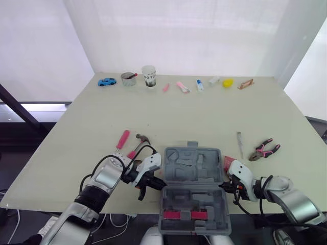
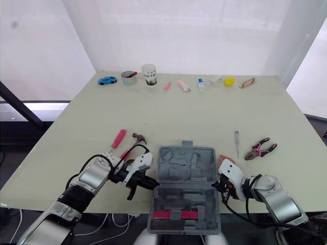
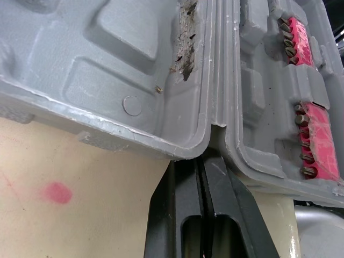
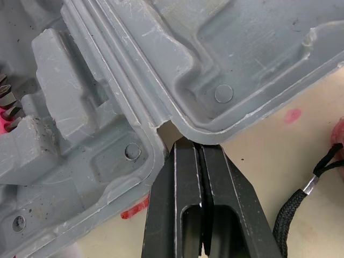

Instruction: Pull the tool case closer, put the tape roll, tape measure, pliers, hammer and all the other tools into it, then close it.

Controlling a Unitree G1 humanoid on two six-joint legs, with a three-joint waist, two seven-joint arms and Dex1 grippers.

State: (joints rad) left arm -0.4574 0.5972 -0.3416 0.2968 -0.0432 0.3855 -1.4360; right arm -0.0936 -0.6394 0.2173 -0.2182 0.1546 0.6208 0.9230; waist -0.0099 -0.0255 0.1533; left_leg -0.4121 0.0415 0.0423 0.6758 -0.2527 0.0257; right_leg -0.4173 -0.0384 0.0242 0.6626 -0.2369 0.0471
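Note:
The grey tool case (image 1: 194,164) lies open at the table's near edge, its front half holding pink bit strips (image 1: 180,215). My left gripper (image 1: 153,182) is shut, its tips against the case's left hinge notch (image 3: 212,131). On the other side my right gripper (image 1: 225,187) is also shut, tips at the right hinge notch (image 4: 167,129). A pink-handled hammer (image 1: 139,143) and a pink screwdriver (image 1: 122,139) lie left of the case. To its right are pink pliers (image 1: 264,149), a thin screwdriver (image 1: 239,144) and a pink tape measure (image 1: 228,162) with a black cord (image 4: 317,177).
Along the table's far edge stand a blue toy car (image 1: 107,81), a grey round container (image 1: 129,79), a white cup (image 1: 148,75), small pink items (image 1: 182,87), a yellow object (image 1: 228,82) and a tan clip (image 1: 246,84). The case's front half overhangs the near edge.

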